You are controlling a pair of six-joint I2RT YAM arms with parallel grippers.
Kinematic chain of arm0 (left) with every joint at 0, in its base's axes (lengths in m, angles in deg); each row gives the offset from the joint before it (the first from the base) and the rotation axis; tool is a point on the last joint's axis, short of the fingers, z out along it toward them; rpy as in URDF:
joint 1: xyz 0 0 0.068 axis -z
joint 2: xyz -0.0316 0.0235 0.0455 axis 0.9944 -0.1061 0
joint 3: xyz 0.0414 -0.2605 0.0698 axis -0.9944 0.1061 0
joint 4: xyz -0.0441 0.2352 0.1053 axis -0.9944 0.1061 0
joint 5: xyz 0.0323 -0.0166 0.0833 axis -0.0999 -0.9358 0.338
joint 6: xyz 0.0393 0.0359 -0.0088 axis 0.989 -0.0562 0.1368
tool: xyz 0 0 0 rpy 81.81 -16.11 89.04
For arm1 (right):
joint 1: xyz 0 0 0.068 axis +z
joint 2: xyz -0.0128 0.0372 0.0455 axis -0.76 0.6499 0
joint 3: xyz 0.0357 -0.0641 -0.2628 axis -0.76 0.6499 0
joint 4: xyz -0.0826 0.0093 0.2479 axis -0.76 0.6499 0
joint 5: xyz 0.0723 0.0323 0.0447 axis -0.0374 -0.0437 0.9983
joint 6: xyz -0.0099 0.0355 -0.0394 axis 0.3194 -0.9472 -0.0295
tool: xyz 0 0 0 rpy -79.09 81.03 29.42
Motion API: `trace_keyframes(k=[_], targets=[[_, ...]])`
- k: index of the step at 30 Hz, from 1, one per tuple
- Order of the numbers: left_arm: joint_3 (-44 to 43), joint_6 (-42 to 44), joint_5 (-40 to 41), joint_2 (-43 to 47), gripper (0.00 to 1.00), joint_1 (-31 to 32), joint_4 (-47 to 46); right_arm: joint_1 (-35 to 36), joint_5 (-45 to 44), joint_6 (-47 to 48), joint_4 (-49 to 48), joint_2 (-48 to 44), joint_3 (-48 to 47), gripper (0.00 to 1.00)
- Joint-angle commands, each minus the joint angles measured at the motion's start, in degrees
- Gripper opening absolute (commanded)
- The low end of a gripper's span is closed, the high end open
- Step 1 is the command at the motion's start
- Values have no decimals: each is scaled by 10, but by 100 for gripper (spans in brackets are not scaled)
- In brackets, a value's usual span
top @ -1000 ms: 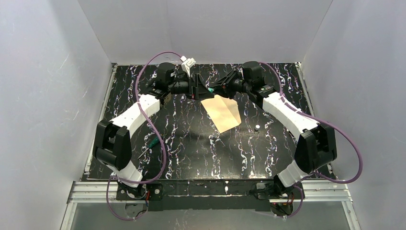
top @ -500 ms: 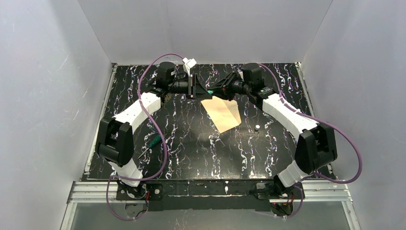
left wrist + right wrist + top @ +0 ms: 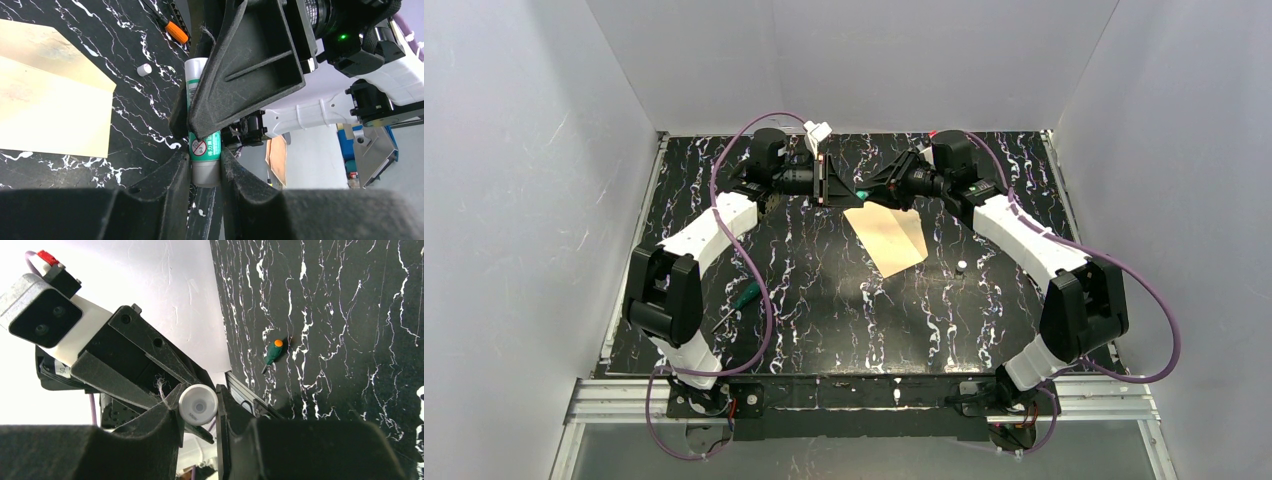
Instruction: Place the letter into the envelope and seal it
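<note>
A black table [image 3: 824, 310] veined with white marbling sits between plain pale walls [image 3: 524, 150]. Above its far middle, the left gripper [image 3: 205, 167] is clamped on a smooth glue stick [image 3: 204, 145] with a green label. The right gripper [image 3: 198, 407] pinches the same tube by its round white end. The envelope [image 3: 886, 235], flat and tan, lies on the table just in front of and below both grippers, touched by neither.

Glue stick [image 3: 205, 148] mostly hidden; envelope [image 3: 50, 115] cropped
</note>
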State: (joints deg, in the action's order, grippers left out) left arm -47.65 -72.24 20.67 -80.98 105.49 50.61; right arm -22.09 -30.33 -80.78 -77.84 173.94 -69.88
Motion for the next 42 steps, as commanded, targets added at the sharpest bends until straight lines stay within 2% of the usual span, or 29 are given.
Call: trace_keyframes(k=[1, 6, 8, 11, 14, 17, 19, 23, 26, 27, 28, 30, 31, 34, 35, 37, 39, 41, 42], targets=[[-13, 22, -44, -1, 0, -2, -3, 0, 67, 50, -30, 6, -40, 31], [-12, 41, -84, 2, 0, -9, -3, -3, 149, 80, -92, 12, -54, 53], [-14, 45, -95, 3, 0, -12, -3, -4, 179, 86, -112, 9, -54, 57], [-19, 43, -110, 4, 0, -14, -3, -5, 207, 104, -117, 2, -55, 56], [-24, 39, -128, 3, 0, -13, -3, -5, 231, 155, -88, 3, -74, 51], [-30, 34, -145, 3, 0, -14, -3, -6, 235, 251, 18, 16, -109, 43], [-31, 32, -148, 5, 0, -14, -3, -6, 237, 283, 62, 24, -121, 36], [-33, 27, -149, 4, 0, -13, -1, -6, 245, 290, 63, 26, -122, 24], [-34, 25, -139, 5, 0, -14, 2, -6, 242, 296, 67, 26, -121, 7], [-35, 24, -132, 7, 2, -14, 5, -6, 232, 304, 76, 24, -123, 1], [-33, 25, -125, 9, 14, -14, 6, -6, 216, 319, 89, 21, -126, 1], [-23, 38, -85, 23, 44, -15, 8, -7, 162, 342, 91, 4, -120, 1], [-15, 49, -60, 32, 65, -15, 8, -7, 123, 353, 79, -16, -101, 1], [21, 85, 51, 70, 93, -15, 9, -5, -7, 412, 55, -57, -54, 1], [31, 90, 91, 79, 97, -16, 9, -3, -61, 430, 43, -70, -32, 1], [49, 86, 161, 86, 98, -17, 10, 2, -144, 478, 26, -84, 13, 1], [56, 60, 189, 78, 98, -18, 6, 13, -229, 529, 35, -78, 35, 1], [53, 19, 202, 53, 86, -16, 0, 35, -326, 578, 35, -64, 51, 1], [48, -10, 211, 33, 73, -15, -1, 45, -357, 599, 24, -57, 61, 1]])
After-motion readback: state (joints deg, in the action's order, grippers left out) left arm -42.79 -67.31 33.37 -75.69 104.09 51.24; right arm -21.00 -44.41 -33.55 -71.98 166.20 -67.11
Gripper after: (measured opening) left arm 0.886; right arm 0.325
